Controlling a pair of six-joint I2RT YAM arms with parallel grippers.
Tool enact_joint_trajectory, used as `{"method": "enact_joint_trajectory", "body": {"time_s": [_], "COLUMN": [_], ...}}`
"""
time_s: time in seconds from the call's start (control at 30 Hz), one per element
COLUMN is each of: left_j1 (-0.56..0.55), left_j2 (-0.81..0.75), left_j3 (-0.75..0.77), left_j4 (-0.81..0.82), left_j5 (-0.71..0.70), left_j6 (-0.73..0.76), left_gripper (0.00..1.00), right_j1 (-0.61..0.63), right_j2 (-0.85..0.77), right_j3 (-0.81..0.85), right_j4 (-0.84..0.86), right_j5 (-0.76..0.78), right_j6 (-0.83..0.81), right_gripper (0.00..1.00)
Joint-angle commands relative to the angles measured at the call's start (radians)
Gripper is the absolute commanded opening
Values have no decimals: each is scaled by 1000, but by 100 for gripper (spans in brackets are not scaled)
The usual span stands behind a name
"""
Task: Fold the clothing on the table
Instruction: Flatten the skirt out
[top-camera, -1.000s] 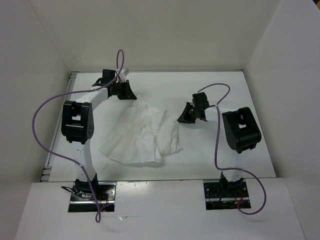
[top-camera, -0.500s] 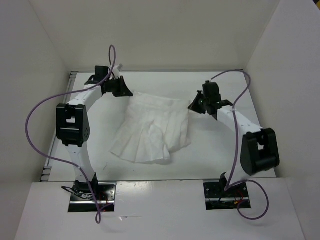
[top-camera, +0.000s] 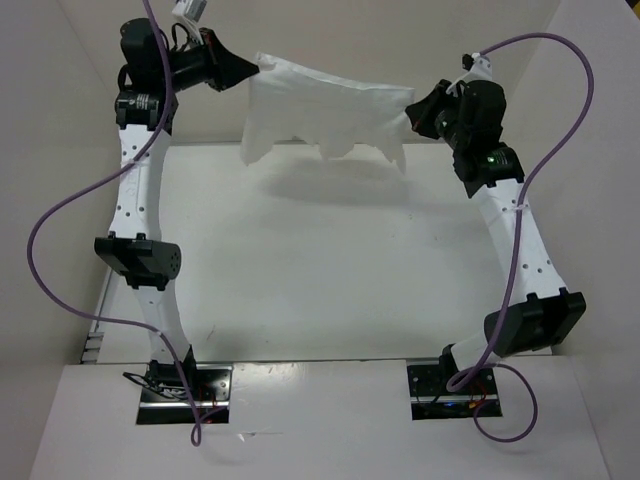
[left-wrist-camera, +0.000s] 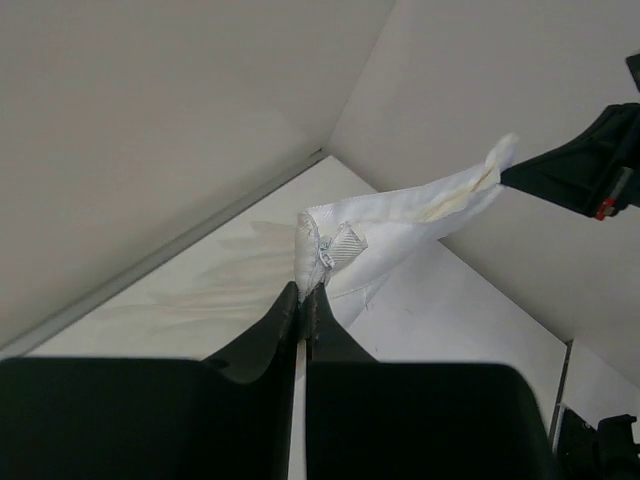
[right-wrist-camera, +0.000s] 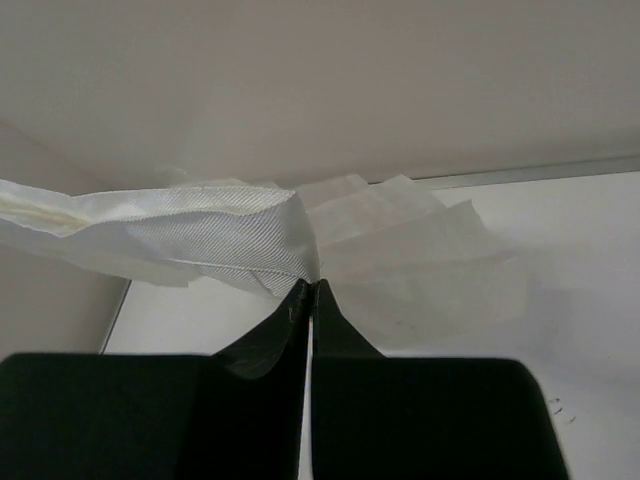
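White box enclosure: a flat, smooth white rectangular tabletop (top-camera: 330, 290) hemmed by plain white upright walls (top-camera: 330, 40), with a thin metal rail (top-camera: 98, 325) down the 9 o'clock edge.

The thin, wrinkled white fabric garment (top-camera: 322, 108) is off the tabletop. It hangs in the air at 12 o'clock of the overhead view, stretched between the two arms in front of the far wall. Its top edge is nearly taut and dips slightly toward 1 o'clock; the lower edge hangs in uneven scallops. A soft shadow (top-camera: 330, 178) lies on the far part of the tabletop beneath it.

At 11 o'clock is the left gripper (top-camera: 245, 70), a black two-finger pincer on a high-raised arm, fingers pressed together on the garment's left upper corner. In the left wrist view, cloth bunches just above the pinched tips with a small grey patch on it. It may be a tag or stitching; too blurred to say.

At 1 o'clock is the right gripper (top-camera: 412, 112), also black, clamped on the opposite upper corner. In the right wrist view, woven cloth wraps over the tips and runs off toward 9 o'clock, with pleated layers hanging toward 3 o'clock.

Purple cables (top-camera: 60, 230) loop off both arms.
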Motion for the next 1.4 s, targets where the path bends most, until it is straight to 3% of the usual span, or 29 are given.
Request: {"method": "enact_joint_trajectory", "body": {"time_s": [0.0,0.03,0.13,0.17,0.2,0.3,0.43,0.57,0.7,0.83,0.93,1.07,1.1,1.23,1.27,1.3,1.33,1.37], "left_j1": [40,40,27,17,17,17,17,17,17,17,26,26,26,26,26,26,26,26], "left_j2": [55,55,4,-95,-156,-328,-530,-586,-600,-525,-396,-203,-145,-14,18,78,68,46], "left_j3": [145,145,-61,-319,-457,-759,-907,-940,-863,-776,-719,-453,-306,21,219,322,374,296], "left_j4": [-151,-175,-156,-96,61,154,47,4,16,28,68,18,-17,-146,-242,-290,-315,-303], "left_j5": [24,24,62,83,84,106,128,217,285,98,84,59,59,47,38,38,47,60], "left_j6": [48,60,97,97,61,42,128,139,119,97,41,5,-4,19,19,30,47,47], "left_gripper": [0,0,0,0,0,0,0,0,0,0,0,0,0,0,0,0,0,0], "right_j1": [-47,-47,-47,-47,-47,-47,-37,-37,-37,-37,-37,-37,-47,-47,-47,-47,-47,-47], "right_j2": [-12,-12,-45,-91,-117,-231,-398,-504,-504,-389,-244,-104,-104,-106,-132,-146,-162,-177], "right_j3": [26,14,-93,-181,-263,-343,-380,-337,-302,-302,-247,-118,-78,45,55,55,55,46], "right_j4": [-35,-60,-69,-69,-69,-114,-239,-318,-300,-214,-169,-120,-86,-86,-77,-77,-77,-68], "right_j5": [47,47,-7,-19,-33,-77,-134,-134,-150,-137,-99,-1,28,88,88,88,88,67], "right_j6": [-98,-107,-107,-107,-107,-107,-159,-184,-193,-193,-193,-173,-173,-224,-234,-254,-254,-264], "right_gripper": [0,0,0,0,0,0,0,0,0,0,0,0,0,0,0,0,0,0]}}
